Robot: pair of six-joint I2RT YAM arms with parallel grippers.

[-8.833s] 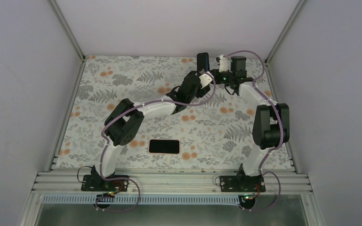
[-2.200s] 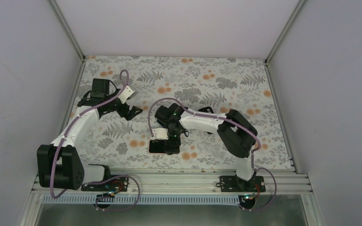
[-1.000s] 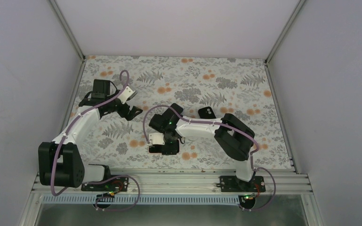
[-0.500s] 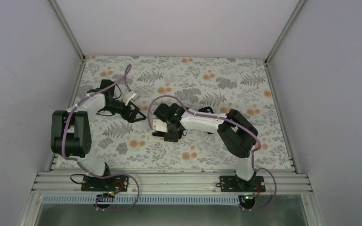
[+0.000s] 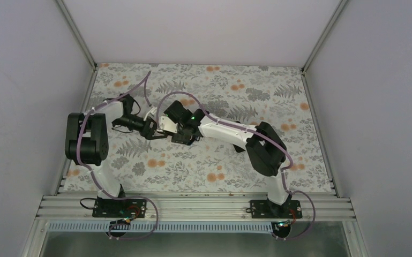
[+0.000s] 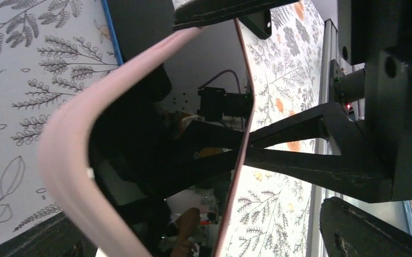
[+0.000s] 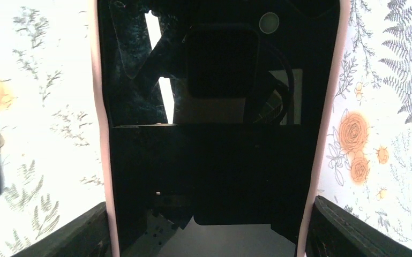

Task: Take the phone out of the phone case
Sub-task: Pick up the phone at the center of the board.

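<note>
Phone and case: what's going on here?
The right claw grips the phone case by its long edges and holds it up off the table, with the phone seated inside it. The left claw is open, right at one end of the case, and grips nothing. The phone has not been taken out yet.

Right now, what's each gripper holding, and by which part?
Right gripper holds the salmon-pink phone case, glossy black phone inside, clamped across its long edges. Left gripper is open beside it, apparently holding nothing.

Glossy black phone [image 7: 214, 160] sits inside the salmon-pink phone case [image 7: 101, 134], whose long edges the right hand [image 7: 211, 225] grips.
</note>
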